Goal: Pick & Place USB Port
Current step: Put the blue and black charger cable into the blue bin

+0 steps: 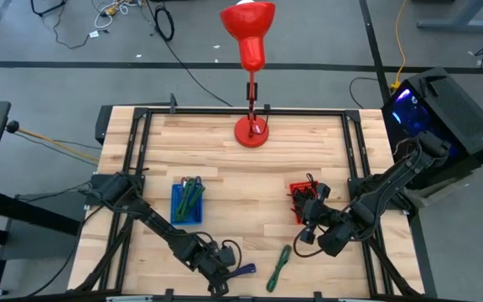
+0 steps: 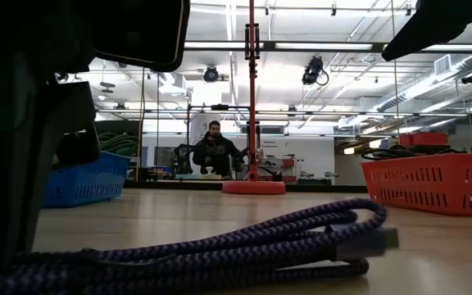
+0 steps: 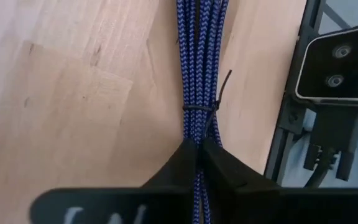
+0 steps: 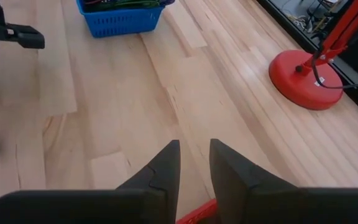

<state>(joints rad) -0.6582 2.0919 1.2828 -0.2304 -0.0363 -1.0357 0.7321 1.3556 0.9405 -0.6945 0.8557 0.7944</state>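
The USB cable is a purple-blue braided bundle (image 1: 243, 271) bound by a thin black tie (image 3: 199, 109). It lies near the table's near edge, and its grey plug (image 2: 369, 242) shows in the low view. My left gripper (image 3: 197, 149) is shut on the bundle. My right gripper (image 4: 194, 155) hovers beside the red basket (image 1: 303, 200), its fingers a narrow gap apart with nothing between them. A blue basket (image 1: 189, 201) holding green and blue cables stands to the left of the middle. My left gripper pinches the cable bundle (image 3: 197, 134) between its two fingers, just beside the black tie, with the fingers coming from above and lying across the strands. The bundle (image 2: 244, 246) rests on the table, stretched out along the wood.
A green cable (image 1: 278, 267) lies on the table right of the purple bundle. A red lamp stands with its base (image 1: 251, 132) at the far edge. A small camera (image 3: 337, 62) sits at the near edge. A person (image 2: 213, 152) sits in the room beyond. Bare wood lies between the baskets.
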